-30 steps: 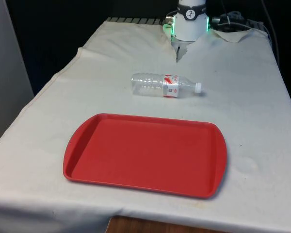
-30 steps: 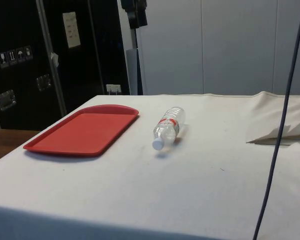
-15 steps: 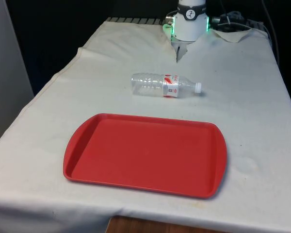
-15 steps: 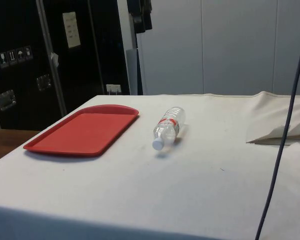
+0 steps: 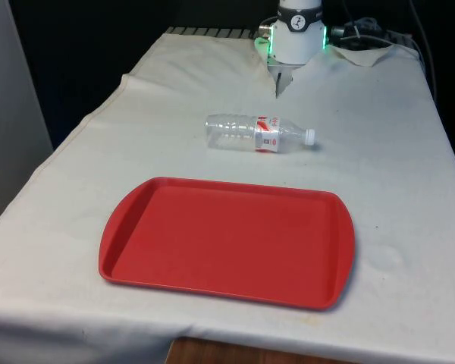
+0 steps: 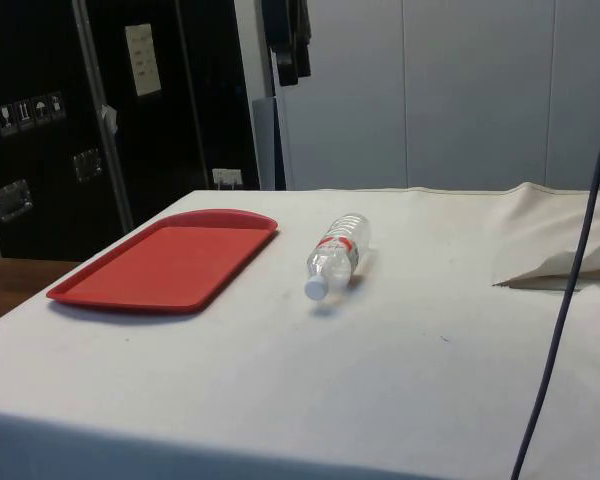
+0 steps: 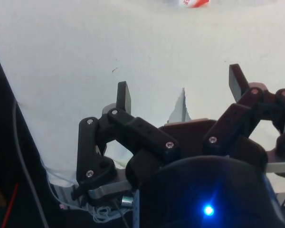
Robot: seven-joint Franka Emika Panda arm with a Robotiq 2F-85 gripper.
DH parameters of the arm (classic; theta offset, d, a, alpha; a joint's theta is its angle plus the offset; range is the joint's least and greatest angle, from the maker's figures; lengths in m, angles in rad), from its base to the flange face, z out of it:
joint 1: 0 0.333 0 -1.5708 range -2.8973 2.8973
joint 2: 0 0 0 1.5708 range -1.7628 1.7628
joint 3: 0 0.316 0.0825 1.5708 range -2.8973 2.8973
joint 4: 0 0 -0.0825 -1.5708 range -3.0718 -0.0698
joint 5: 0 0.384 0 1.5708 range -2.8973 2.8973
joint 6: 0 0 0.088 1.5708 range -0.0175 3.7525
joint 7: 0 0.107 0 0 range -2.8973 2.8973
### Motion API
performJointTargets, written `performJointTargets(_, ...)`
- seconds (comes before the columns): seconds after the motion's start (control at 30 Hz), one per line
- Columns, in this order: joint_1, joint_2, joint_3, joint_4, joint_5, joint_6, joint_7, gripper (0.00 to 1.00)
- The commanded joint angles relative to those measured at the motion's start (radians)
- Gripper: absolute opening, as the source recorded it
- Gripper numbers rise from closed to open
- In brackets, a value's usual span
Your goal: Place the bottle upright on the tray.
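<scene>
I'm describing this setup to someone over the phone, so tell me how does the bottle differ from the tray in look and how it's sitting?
The bottle is clear plastic with a red-and-white label and a white cap; the tray is solid red. The bottle lies on its side, cap toward the front view's right; the tray sits flat. The bottle is a slim cylinder, much smaller than the broad, shallow rectangular tray. Both rest on the white cloth, apart from each other, with nothing on the tray.

bottle (image 5: 256, 134) label red/white, txt unreadable, no other legible txt
</scene>
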Motion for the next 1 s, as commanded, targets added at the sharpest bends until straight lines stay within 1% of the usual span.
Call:
performJointTargets(0.0,0.000,-0.007,0.003,-0.016,-0.009,0.021,0.009,1.00)
performJointTargets(0.07,0.000,-0.008,0.004,-0.027,-0.009,0.034,0.009,1.00)
performJointTargets(0.1,0.000,-0.002,0.001,-0.017,0.000,0.020,0.000,1.00)
performJointTargets(0.13,0.000,-0.008,0.005,-0.031,-0.009,0.039,0.009,1.00)
performJointTargets(0.2,0.000,-0.009,0.007,-0.046,-0.010,0.056,0.011,1.00)
performJointTargets(0.4,0.000,-0.006,0.014,-0.077,-0.010,0.094,0.014,1.00)
performJointTargets(0.43,0.000,-0.003,0.011,-0.071,0.000,0.082,0.003,1.00)
performJointTargets(0.47,0.000,-0.006,0.015,-0.080,-0.010,0.099,0.015,1.00)
performJointTargets(0.67,0.000,-0.003,0.019,-0.109,-0.010,0.135,0.015,1.00)
performJointTargets(0.7,0.000,-0.002,0.017,-0.106,0.000,0.124,0.005,1.00)
performJointTargets(0.73,0.000,-0.001,0.021,-0.118,-0.010,0.146,0.015,1.00)
performJointTargets(0.97,0.000,0.011,0.024,-0.142,-0.011,0.180,0.015,1.00)
